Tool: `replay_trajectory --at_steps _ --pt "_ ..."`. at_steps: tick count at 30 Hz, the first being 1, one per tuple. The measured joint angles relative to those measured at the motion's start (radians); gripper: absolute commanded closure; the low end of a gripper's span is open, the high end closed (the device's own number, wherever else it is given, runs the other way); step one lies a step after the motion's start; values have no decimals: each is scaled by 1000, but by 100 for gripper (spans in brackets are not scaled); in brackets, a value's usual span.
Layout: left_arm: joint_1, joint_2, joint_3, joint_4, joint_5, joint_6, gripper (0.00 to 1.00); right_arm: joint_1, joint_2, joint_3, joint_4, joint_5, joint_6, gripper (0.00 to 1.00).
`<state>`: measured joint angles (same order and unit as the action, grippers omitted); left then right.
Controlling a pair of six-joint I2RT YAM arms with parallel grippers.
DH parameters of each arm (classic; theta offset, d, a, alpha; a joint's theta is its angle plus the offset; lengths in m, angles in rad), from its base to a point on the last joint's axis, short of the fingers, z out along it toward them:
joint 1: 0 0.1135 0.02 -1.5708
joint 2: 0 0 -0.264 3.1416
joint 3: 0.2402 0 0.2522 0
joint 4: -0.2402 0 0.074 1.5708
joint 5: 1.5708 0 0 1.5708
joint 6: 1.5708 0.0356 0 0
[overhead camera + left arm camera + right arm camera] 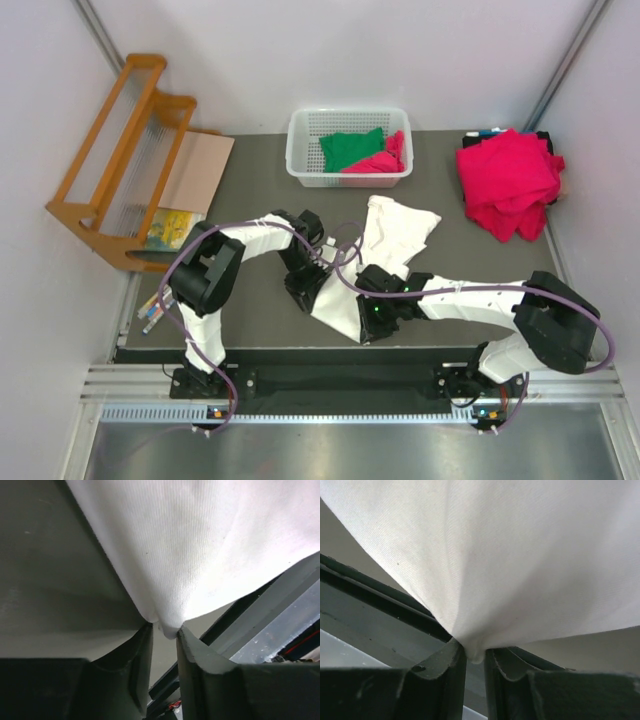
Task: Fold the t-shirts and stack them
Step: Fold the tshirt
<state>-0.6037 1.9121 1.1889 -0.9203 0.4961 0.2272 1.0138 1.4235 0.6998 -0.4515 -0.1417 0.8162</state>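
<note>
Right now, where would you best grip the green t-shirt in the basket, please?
Probably its bare left part, from straight above: the green t-shirt lies inside the basket, whose walls block the sides, and a pink t-shirt crowds its right edge.

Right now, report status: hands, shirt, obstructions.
Left hand slightly open around white t-shirt edge. Right hand shut on same shirt. Basket and pink pile far side, not in the way.

dark table, four loads

the dark grey table [250,180] carries a white lattice basket [350,180] at the middle of its far edge. a heap of crimson t-shirts [505,180] sits at the far right corner. a white t-shirt [395,225] lies across the centre. a brown cardboard sheet [200,165] rests on the far left corner.
</note>
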Motion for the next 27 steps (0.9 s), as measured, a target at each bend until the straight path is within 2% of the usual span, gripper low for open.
replay_trajectory --at_steps 1,2,5,10,14,15,21,24,25,27 --pt "0 2 3 -4 4 -2 55 0 0 0 0 1 0 82" --pt "-1 3 5 -8 8 -3 43 0 0 0 0 2 0 82" --pt "-5 3 20 -32 27 -21 31 0 0 -5 8 2 0 83" --pt "-8 4 40 -47 29 -32 33 0 0 -7 18 2 0 86" --pt "-8 11 53 -45 12 -29 45 0 0 -16 31 2 0 87" --pt "-8 12 53 -43 9 -27 53 0 0 -19 34 2 0 87" --pt "-8 22 51 -10 -8 -12 74 0 0 -27 46 1 8 89" --pt "-8 24 47 3 -6 -11 90 0 0 -32 54 0 12 92" --pt "-8 24 45 8 -5 -10 100 0 0 -32 55 0 15 94" --pt "-8 26 45 9 -2 -7 100 0 0 -32 58 0 16 97"
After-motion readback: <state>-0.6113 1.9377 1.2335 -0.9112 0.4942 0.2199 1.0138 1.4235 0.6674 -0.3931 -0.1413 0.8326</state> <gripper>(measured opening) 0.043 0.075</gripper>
